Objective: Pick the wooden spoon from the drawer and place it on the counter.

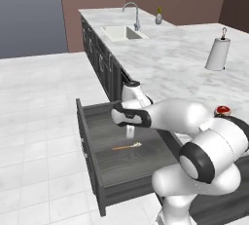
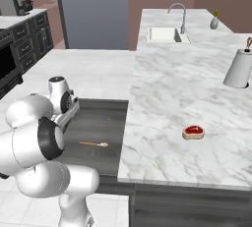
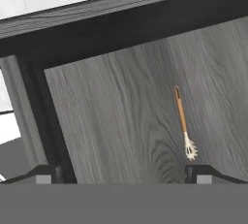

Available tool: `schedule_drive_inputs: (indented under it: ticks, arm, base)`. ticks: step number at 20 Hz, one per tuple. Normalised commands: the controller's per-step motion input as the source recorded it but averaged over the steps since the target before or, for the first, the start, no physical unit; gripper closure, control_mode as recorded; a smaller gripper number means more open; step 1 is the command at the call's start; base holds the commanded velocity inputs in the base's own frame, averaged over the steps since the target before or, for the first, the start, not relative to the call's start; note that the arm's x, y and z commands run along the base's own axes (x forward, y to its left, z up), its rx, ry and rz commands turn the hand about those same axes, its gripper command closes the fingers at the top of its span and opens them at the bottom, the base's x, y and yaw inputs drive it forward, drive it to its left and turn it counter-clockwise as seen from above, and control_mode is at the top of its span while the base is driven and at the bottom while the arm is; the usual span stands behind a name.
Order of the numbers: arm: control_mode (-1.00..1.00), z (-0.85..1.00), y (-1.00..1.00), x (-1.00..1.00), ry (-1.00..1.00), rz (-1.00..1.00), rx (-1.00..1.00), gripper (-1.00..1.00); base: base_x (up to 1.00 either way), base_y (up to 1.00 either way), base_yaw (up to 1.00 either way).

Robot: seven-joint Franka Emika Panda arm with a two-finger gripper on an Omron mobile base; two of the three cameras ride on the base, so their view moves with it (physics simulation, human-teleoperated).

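The step in hand is the reach: the drawer [image 1: 97, 143] stands pulled out from under the counter [image 2: 167, 103], and the gripper [image 1: 130, 132] hangs above the drawer floor with nothing between its fingers. In the hand view its two dark fingertips [image 3: 197, 171] stand wide apart at the bottom edge, so the claw is fully spread and empty.

The wooden spoon [image 1: 127, 146] lies flat on the grey wood-grain bottom of the drawer, alone, roughly mid-floor and well apart from the walls. In the hand view the wooden spoon [image 3: 183, 127] sits off to one side, its pale head just beside one fingertip rather than between the pair.

The next move, as I judge it, calls for shifting the hand sideways until the handle lies midway between the tips, then lowering almost to the drawer floor and closing across the handle, not along it. The spoon is very thin and lies flush, so a shallow descent would likely close on air.

It has a slim orange-tan handle and a small pale head that looks notched or pronged; the left base view shows it only as a fine streak
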Motion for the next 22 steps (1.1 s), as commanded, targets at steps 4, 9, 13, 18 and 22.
schedule_drive_inputs:
  ticks: [4, 9, 13, 18, 22]
  arm:
    - [-1.00, -0.69, -0.03, 0.33, 0.03, 0.00, -0.10, -1.00]
    - [-1.00, -0.68, -0.16, 0.30, 0.04, 0.00, -0.05, -1.00]
    - [-1.00, -0.54, -0.27, 0.28, 0.02, 0.00, 0.00, -1.00]
    - [-1.00, -0.51, -0.30, 0.29, 0.02, 0.00, 0.00, -1.00]
    - [-1.00, -0.49, -0.10, 0.42, 0.00, 0.00, 0.00, -1.00]
  base:
    - [0.00, 0.00, 0.00]
    - [0.00, 0.00, 0.00]
    - [0.00, 0.00, 0.00]
    - [0.00, 0.00, 0.00]
    - [0.00, 0.00, 0.00]
